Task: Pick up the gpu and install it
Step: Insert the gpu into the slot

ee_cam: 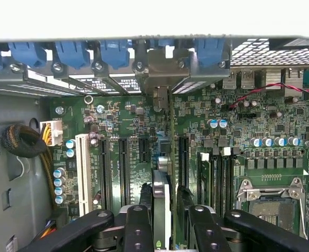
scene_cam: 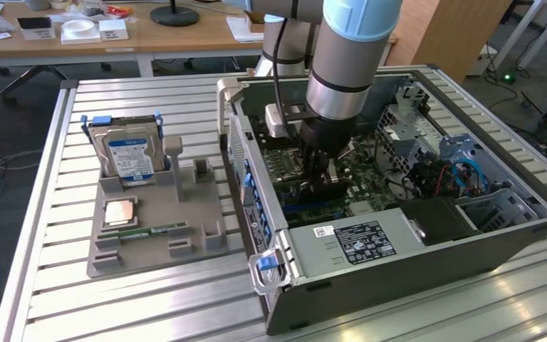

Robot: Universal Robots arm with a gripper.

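Fingers (ee_cam: pixel 138 226): black, drawn in part-way and clamped from both sides on the thin edge of the gpu (ee_cam: pixel 161 220), which is held between them.

Gripper (ee_cam: pixel 165 195): lowered into the open computer case (scene_cam: pixel 501 235) and seen in the exterior view (scene_cam: pixel 321 171) just over the board.

Gpu: held edge-on and upright above the green motherboard (ee_cam: pixel 123 121), running parallel to the long black expansion slots (ee_cam: pixel 124 168). Its silvery bracket (ee_cam: pixel 160 97) is set close against the rear wall of the case, among the blue retaining clips (ee_cam: pixel 70 52). Whether its lower edge is seated in a slot cannot be told.

Parts tray (scene_cam: pixel 150 249): grey, laid on the slatted table (scene_cam: pixel 159 306) at the exterior view's left of the case. A hard drive (scene_cam: pixel 129 157) is stood upright in it and a green RAM stick (scene_cam: pixel 145 231) is laid flat.
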